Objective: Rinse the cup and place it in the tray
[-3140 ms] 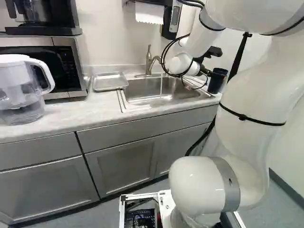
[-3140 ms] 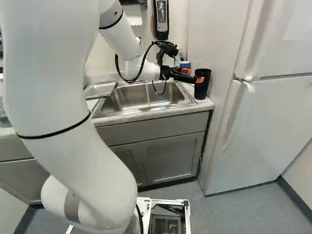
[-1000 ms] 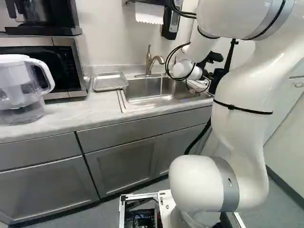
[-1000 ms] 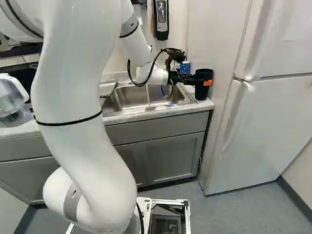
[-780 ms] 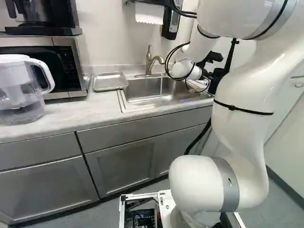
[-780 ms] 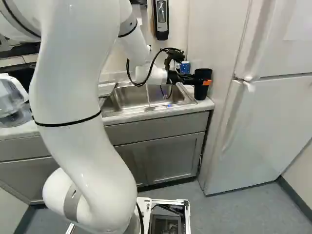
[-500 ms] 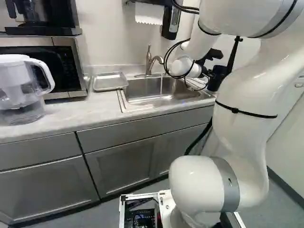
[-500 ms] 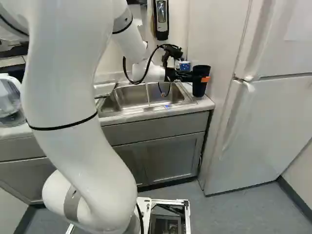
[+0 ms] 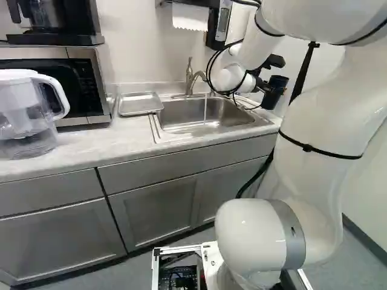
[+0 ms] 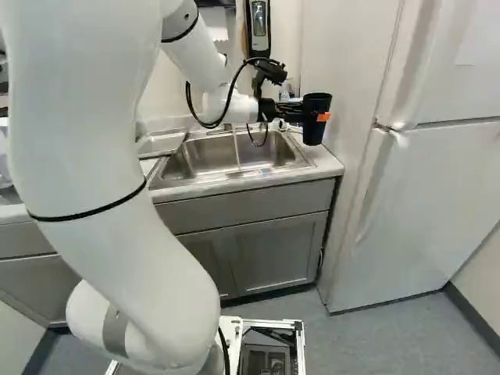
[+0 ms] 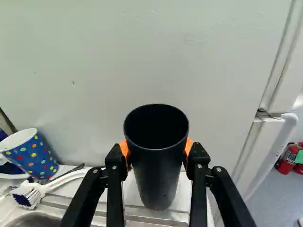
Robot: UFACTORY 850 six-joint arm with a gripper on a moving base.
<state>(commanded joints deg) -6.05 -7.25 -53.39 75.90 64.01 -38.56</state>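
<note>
Two cups [image 11: 158, 177] [image 11: 34, 158], one tray [image 9: 140, 104], one sink [image 9: 181, 127]

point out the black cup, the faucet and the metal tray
black cup [image 11: 158, 175]: wrist view, on its outer side wall
faucet [image 9: 189, 78]: left base view, on its upright body
metal tray [image 9: 139, 103]: left base view, on its bare inside

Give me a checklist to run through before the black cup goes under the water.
1. Grip on the black cup: ok, the gripper has an orange pad on each side of it.
2. Cup mouth facing up: ok.
3. Water running: ok, a thin stream falls from the faucet into the sink.
4. Cup under the stream: not ok, it is off to the side, by the fridge-side end of the sink.
5. Tray ready: ok, beside the sink with nothing visible on it.
6. Gripper clear of the brush: cannot tell, the handle's end is hidden.
</note>
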